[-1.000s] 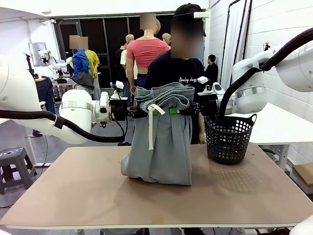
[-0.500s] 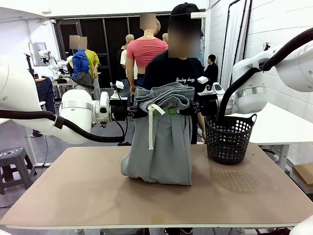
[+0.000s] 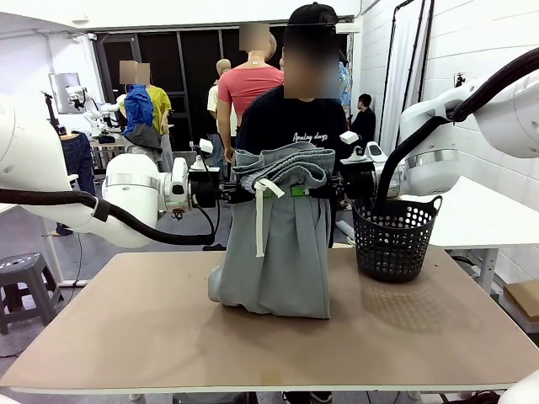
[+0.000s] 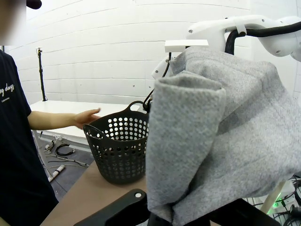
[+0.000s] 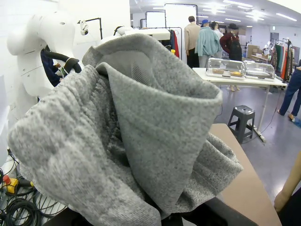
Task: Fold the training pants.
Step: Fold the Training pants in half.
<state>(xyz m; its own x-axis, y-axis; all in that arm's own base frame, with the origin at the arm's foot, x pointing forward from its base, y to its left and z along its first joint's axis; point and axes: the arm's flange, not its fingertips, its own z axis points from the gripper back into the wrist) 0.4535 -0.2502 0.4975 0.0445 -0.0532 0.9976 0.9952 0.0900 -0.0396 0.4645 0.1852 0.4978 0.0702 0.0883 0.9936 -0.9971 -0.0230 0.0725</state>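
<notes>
**Grey pants held aloft between two arms**

While the fold is not yet made, the training pants (image 3: pixel 278 244) hang in the air above the middle of the table (image 3: pixel 126 328), their lower end hanging straight down with an even edge. The left gripper (image 3: pixel 240 192) and the right gripper (image 3: pixel 330 188) each pinch one side of the waistband, clamped on the cloth at about the same height. Holding both sides level appears meant to let the legs drop straight, so the garment can be laid down flat and doubled over. The fabric is light grey and thick, a fleecy knit in the wrist views, where it bunches over the fingers and hides them. The waistband is gathered and rolls forward over the top, and a white drawstring (image 3: pixel 260 215) dangles down the front. Just to the right, a black basket (image 3: pixel 394 240) stands on the table. Behind the pants a person (image 3: pixel 290 126) in a dark T-shirt waits at the far side, one open hand (image 4: pixel 87 117) hovering near the basket's rim.
</notes>
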